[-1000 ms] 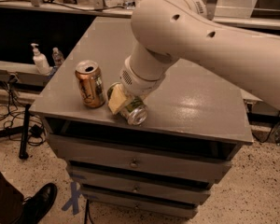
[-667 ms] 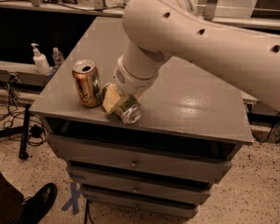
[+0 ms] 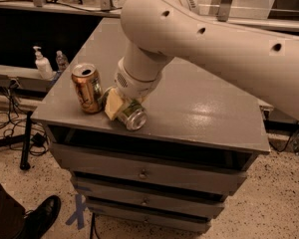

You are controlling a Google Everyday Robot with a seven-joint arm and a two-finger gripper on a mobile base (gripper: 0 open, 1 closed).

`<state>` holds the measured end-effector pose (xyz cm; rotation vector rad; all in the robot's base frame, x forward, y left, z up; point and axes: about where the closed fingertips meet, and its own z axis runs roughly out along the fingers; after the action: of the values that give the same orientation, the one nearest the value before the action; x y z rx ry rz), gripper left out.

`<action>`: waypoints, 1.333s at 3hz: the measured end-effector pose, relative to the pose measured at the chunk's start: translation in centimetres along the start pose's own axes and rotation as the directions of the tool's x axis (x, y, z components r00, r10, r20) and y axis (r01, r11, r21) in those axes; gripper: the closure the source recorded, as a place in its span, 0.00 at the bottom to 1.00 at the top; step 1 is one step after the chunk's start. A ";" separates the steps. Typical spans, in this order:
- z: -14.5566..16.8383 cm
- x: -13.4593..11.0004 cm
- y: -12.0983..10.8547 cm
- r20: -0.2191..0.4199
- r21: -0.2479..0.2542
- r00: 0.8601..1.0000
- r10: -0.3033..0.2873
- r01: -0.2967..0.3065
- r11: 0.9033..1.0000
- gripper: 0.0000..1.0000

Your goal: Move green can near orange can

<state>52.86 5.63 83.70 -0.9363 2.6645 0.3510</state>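
Note:
The orange can [image 3: 87, 87] stands upright near the front left corner of the grey cabinet top [image 3: 204, 108]. The green can [image 3: 131, 115] lies on its side just right of it, its silver end facing the front edge. My gripper [image 3: 117, 107] comes down from the big white arm and is opening around the green can. One yellowish finger pad [image 3: 111, 106] shows between the two cans. The green can's label is mostly hidden by the wrist. A narrow gap separates the two cans.
The cabinet has drawers [image 3: 144, 173] below its front edge. A pump bottle [image 3: 41, 63] and a small bottle [image 3: 62, 60] stand on a low shelf to the left. A person's shoe [image 3: 40, 218] is on the floor at the lower left, with cables [image 3: 5, 118] nearby.
The arm has carried the green can a little to the left, closer to the orange can. The orange can has also moved a little to the left.

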 end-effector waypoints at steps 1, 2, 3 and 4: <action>0.1 -0.2 -0.2 -0.003 0.003 1.000 -0.004 0.004 1.000 0.36; 0.2 -0.3 -0.4 -0.002 0.006 1.000 -0.006 0.006 1.000 0.13; 0.1 -0.3 -0.6 0.000 0.008 1.000 -0.005 0.005 1.000 0.00; 0.1 -0.3 -0.6 0.001 0.008 1.000 -0.006 0.006 1.000 0.00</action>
<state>53.51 5.36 83.67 -0.9410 2.6602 0.3387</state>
